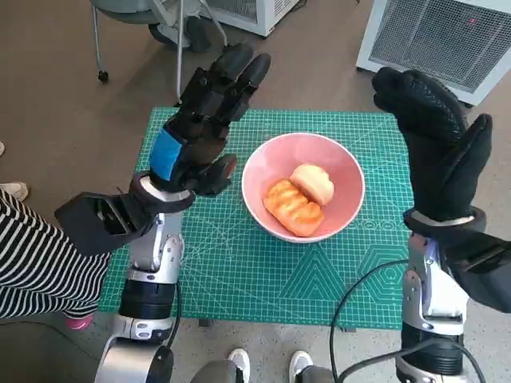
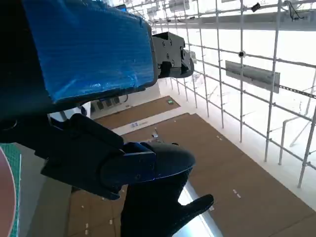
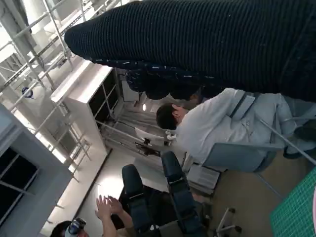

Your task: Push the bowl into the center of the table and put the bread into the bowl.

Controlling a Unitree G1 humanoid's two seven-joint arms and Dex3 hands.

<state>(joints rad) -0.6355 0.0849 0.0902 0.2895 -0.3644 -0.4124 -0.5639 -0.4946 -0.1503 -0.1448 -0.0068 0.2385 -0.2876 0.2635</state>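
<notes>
Green cutting mat (image 1: pixel 239 271) with pale grid lines covering the desk. Brown floor (image 1: pixel 64 96) around it. White slatted unit (image 1: pixel 447 40) at far right. Wheeled chair base (image 1: pixel 152 24) beyond the desk. Striped sleeve (image 1: pixel 32 263) at left edge; shoe tips (image 1: pixel 239 363) at near edge. Seated person in pale top (image 3: pixel 212 128) beyond the mat.

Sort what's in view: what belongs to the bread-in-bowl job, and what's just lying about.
Job: pink bowl, two bread pieces inside it, green cutting mat, left hand, right hand.
Lying about: white grilled unit, chair legs, person's striped sleeve.
</notes>
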